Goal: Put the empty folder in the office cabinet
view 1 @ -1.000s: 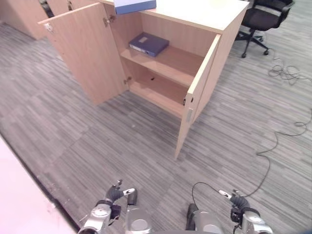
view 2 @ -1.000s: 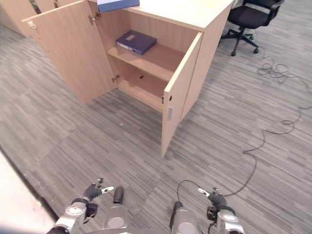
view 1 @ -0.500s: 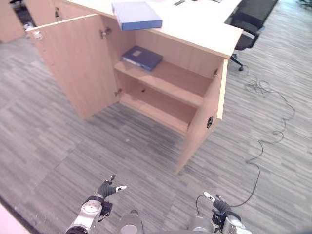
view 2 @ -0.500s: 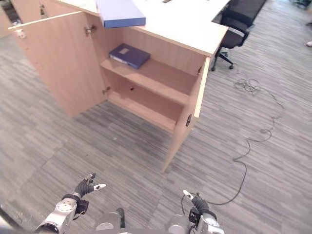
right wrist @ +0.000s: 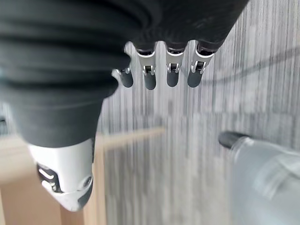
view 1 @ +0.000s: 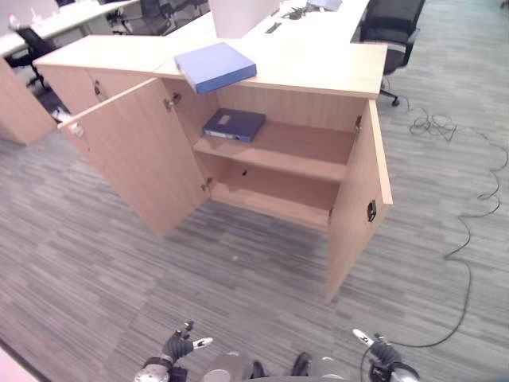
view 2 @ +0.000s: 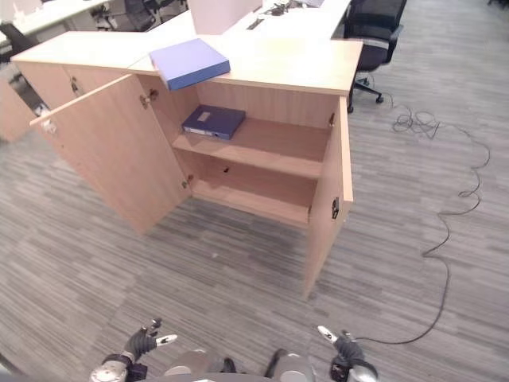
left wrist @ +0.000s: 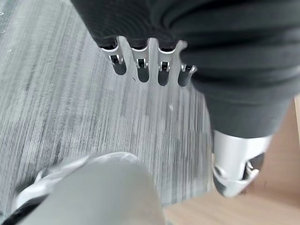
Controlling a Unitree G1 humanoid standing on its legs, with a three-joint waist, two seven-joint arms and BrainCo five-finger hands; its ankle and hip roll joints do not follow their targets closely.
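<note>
We read the scene from left to right. The cabinet's left door (view 1: 135, 159) stands swung wide, so the shelves are reachable from the front without another step. The light blue folder (view 1: 215, 67) lies flat on the cabinet top (view 1: 318, 68), near its left end and just above the open bay; we take it to be the empty one the task means, staged there for pick-up, though we cannot see inside it. Below it a darker blue binder (view 1: 234, 125) lies flat on the upper shelf (view 1: 294, 155), at the left of that shelf, which leaves bare board to its right for a second item; the lower shelf shows nothing on it. The right door (view 1: 362, 211) is also open, edge-on to us. A black office chair (view 1: 390, 28) stands behind the cabinet at the right, and a dark cable (view 1: 469, 215) trails over the carpet well apart from the doors. Our left hand (view 1: 179, 348) and right hand (view 1: 374, 348) are held well above the floor, far from the cabinet, both with fingers straight and relaxed and holding nothing. We judge the task not yet begun: approach comes first.
</note>
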